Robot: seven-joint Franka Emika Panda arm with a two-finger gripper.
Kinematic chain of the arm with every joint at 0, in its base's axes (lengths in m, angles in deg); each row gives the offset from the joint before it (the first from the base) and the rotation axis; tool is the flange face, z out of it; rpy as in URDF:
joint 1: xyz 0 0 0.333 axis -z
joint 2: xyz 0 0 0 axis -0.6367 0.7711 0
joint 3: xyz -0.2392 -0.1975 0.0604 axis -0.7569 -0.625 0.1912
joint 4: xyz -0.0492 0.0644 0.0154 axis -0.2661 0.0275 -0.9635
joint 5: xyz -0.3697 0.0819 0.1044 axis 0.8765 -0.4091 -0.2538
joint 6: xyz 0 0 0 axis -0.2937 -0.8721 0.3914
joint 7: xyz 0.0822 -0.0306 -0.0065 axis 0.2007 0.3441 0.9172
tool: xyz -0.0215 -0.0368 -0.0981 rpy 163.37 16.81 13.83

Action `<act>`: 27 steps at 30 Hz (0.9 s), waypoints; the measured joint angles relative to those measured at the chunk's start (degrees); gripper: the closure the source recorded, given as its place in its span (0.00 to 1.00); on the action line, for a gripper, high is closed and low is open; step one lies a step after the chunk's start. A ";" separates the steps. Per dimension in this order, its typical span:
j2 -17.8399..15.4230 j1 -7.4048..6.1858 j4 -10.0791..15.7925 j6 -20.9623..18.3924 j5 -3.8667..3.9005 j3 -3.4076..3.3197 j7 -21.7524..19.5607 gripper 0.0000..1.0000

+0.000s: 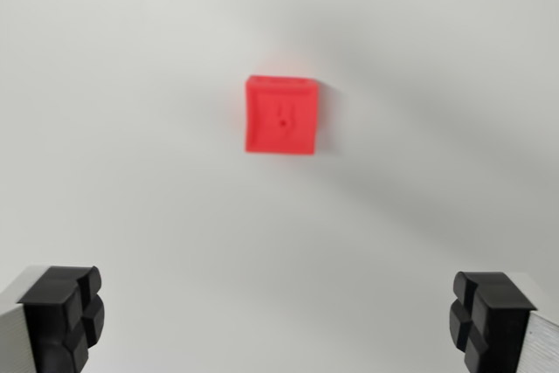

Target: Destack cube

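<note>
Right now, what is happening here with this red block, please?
A robot arm looks straight down from its wrist camera at a red cube on a plain white surface. The gripper is open, with its black jaws wide apart at the bottom corners of the wrist view, and holds nothing. It hangs above the cube without touching it. From this top view only one cube shows; whether another sits beneath it cannot be told.

A bare test setup, lab-like — a plain white worktop (131, 172) fills the view, featureless all around a single red cube (281, 116), with soft shadows beside it — which room cannot be told.
</note>
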 joint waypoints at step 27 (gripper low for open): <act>-1.83 0.00 -2.31 -4.25 -0.01 0.00 0.03 0.00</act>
